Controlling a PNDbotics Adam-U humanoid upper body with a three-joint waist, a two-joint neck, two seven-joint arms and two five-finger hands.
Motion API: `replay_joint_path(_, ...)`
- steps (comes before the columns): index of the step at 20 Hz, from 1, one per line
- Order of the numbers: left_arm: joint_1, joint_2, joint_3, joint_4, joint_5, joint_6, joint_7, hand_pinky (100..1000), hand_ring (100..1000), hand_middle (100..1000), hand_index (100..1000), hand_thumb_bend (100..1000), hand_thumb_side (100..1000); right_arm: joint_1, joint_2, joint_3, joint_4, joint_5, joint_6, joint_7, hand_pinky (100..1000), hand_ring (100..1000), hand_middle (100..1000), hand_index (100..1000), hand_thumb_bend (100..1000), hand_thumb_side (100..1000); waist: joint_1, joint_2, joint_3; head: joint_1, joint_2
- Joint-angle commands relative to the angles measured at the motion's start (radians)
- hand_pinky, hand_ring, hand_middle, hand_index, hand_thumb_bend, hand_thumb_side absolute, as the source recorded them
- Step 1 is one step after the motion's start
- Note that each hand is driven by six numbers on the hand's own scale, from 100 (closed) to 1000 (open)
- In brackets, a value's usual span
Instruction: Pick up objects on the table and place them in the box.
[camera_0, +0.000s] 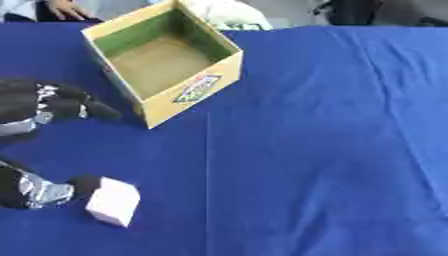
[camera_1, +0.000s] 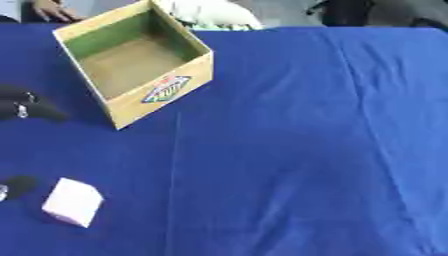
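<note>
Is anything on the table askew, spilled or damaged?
The white block and the box sit askew, the box turned corner-first toward the robot on the blue cloth. It is upright and looks empty. The white block near the left hand seems intact.

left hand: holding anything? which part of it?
Nothing gripped. The left hand has its thumb just left of the white block, its fingers spread well above and not closed on it. The block lies on the table.

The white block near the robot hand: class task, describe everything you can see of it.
The white block is a small, plain, box-shaped thing with a pale, matte look and slightly pinkish shaded sides. It lies tilted askew on the blue tablecloth, in front of the open cardboard box. A dark fingertip of the left robot hand is near its left side.
</note>
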Motion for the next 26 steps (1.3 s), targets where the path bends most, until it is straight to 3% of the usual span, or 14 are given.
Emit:
replay_joint_path(1, 0.006, 0.047, 0.009, -0.014, 0.026, -0.045, -0.007, 724, 842, 752, 920, 389, 830, -0.006, -0.03, -0.008, -0.02, 0.005, 0.0, -0.001, 534, 767, 640, 786, 100, 1000, 0.0, -0.015, -0.002, -0.007, 0.001)
replay_joint_path(5, 0.026, 0.055, 0.003, -0.014, 0.049, -0.081, -0.042, 722, 840, 750, 917, 388, 862, -0.009, -0.032, -0.008, -0.02, 0.005, -0.002, -0.002, 535, 767, 642, 786, 100, 1000, -0.001, -0.015, -0.003, -0.006, 0.004)
replay_joint_path(11, 0.035, 0.048, -0.006, -0.014, 0.035, -0.077, -0.085, 732, 853, 769, 922, 432, 878, -0.01, -0.034, -0.006, -0.02, 0.004, -0.004, -0.001, 535, 767, 642, 786, 100, 1000, -0.001, -0.015, -0.005, 0.005, 0.005)
replay_joint_path(14, 0.037, 0.039, -0.015, -0.014, -0.022, -0.045, -0.09, 737, 857, 774, 926, 486, 887, -0.009, -0.032, -0.006, -0.02, 0.003, -0.003, 0.0, 534, 767, 641, 786, 100, 1000, -0.001, -0.015, -0.005, 0.014, 0.006)
replay_joint_path(19, 0.029, 0.002, -0.042, -0.014, -0.113, 0.034, -0.096, 741, 857, 769, 922, 514, 905, -0.008, -0.028, -0.005, -0.02, 0.001, -0.002, 0.003, 533, 766, 640, 786, 100, 1000, 0.0, -0.013, -0.006, 0.046, 0.012)
replay_joint_path(26, 0.021, -0.055, -0.078, 0.002, -0.187, 0.103, -0.157, 744, 861, 774, 918, 561, 954, -0.008, -0.02, -0.006, -0.02, -0.003, 0.0, 0.006, 531, 765, 638, 784, 100, 1000, 0.001, -0.005, -0.011, 0.063, 0.011)
